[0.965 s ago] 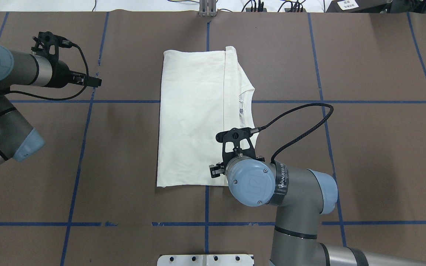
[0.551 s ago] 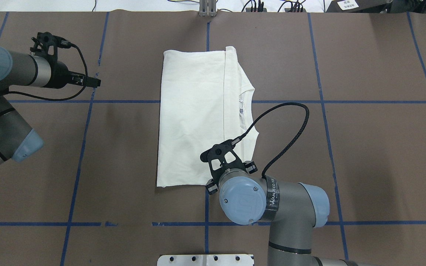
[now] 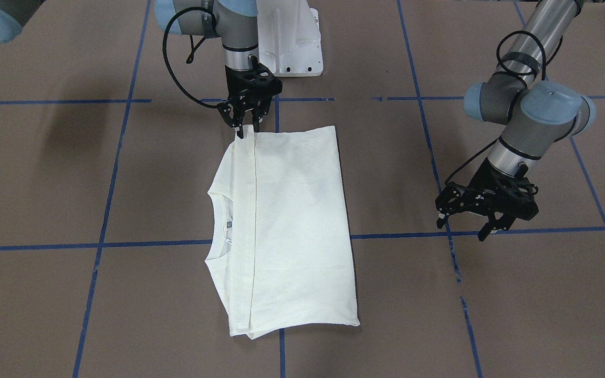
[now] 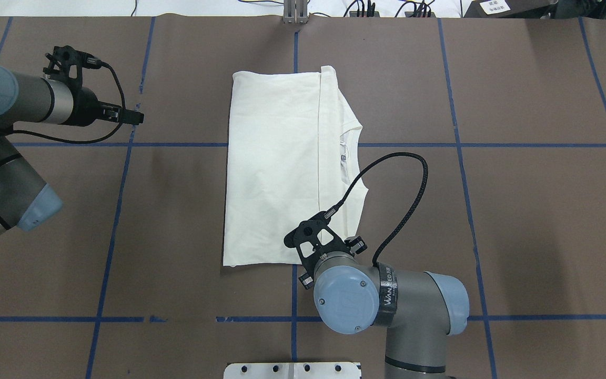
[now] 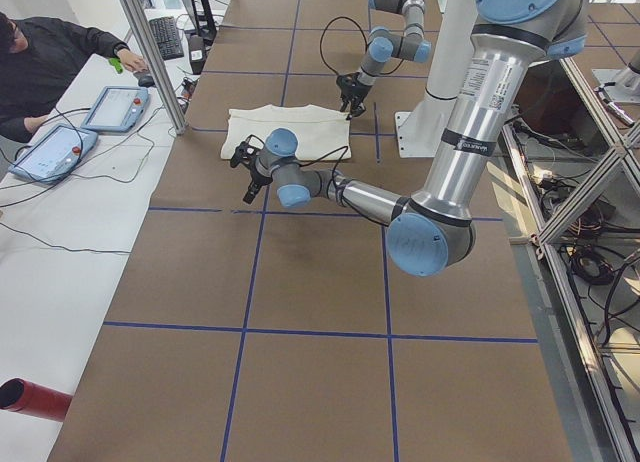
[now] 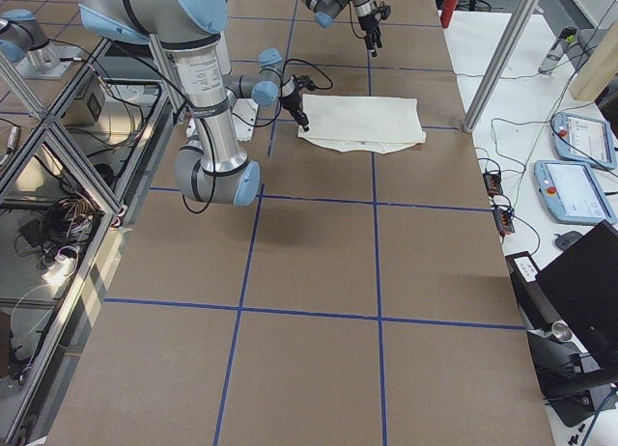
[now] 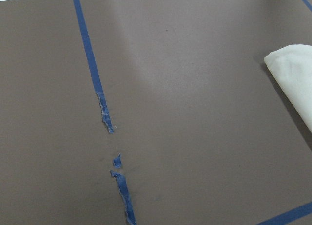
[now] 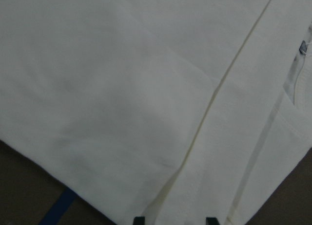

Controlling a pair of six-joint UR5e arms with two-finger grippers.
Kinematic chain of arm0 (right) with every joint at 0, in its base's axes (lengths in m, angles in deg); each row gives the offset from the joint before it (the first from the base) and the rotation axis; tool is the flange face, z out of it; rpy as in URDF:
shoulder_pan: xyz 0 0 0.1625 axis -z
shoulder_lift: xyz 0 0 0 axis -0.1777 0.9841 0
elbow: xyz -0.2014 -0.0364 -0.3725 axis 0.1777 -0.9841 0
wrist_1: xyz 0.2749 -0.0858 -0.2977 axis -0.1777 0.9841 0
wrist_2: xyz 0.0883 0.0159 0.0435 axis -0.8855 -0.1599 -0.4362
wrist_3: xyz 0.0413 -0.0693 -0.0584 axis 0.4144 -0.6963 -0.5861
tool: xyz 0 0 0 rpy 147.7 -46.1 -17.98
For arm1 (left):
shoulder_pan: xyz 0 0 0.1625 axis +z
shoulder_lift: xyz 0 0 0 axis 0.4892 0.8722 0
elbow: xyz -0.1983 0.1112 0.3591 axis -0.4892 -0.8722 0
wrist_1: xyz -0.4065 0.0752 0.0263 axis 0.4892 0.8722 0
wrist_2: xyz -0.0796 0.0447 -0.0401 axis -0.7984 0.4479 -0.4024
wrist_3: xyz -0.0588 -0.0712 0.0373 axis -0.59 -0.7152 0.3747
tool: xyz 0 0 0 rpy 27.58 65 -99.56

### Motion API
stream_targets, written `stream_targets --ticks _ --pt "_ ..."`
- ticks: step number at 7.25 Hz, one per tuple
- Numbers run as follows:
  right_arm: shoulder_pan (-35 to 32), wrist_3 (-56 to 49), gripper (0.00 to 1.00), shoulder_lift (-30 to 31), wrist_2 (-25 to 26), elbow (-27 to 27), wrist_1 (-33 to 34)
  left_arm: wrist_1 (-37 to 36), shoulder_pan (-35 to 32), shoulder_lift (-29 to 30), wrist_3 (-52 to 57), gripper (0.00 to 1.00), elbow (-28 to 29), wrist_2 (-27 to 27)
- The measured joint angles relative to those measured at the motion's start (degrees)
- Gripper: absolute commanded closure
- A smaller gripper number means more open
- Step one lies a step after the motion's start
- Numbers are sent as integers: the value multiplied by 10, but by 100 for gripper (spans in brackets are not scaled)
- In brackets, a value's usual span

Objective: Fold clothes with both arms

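The cream T-shirt (image 4: 271, 168) lies folded flat at the table's middle, plain side up, with the collar and its label on the robot's right. It also shows in the front view (image 3: 292, 220). My right gripper (image 3: 247, 128) is open and points down at the shirt's near hem, where the folded edge runs. In the right wrist view its two fingertips (image 8: 140, 220) stand apart over the cloth (image 8: 122, 88). My left gripper (image 3: 465, 226) is open and empty. It hovers over bare table well to the shirt's left (image 4: 137, 117). The left wrist view shows only a shirt corner (image 7: 295, 74).
Blue tape lines (image 4: 292, 145) grid the brown table cover. The white pedestal base (image 4: 292, 370) sits at the near edge. A black cable (image 4: 408, 200) loops from the right wrist beside the collar. A person and tablets (image 5: 60, 142) are beyond the far edge.
My right arm has pulled back toward the robot, from over the shirt's near part to its near hem, and its wrist has turned. The left arm and the shirt have not moved.
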Motion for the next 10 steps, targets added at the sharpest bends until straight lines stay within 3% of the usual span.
stream_targets --ticks 1,2,3,4,10 --pt "2 -1 49 0 1 1 0 0 0 0 0 0 0 0" --pt "4 -1 68 1 1 2 1 0 0 0 0 0 0 0" --pt "5 -1 95 1 1 3 1 0 0 0 0 0 1 0" --pt "6 -1 100 0 2 4 1 0 1 0 -1 0 1 0" --pt "-1 3 100 8 2 30 -2 0 1 1 -2 0 1 1"
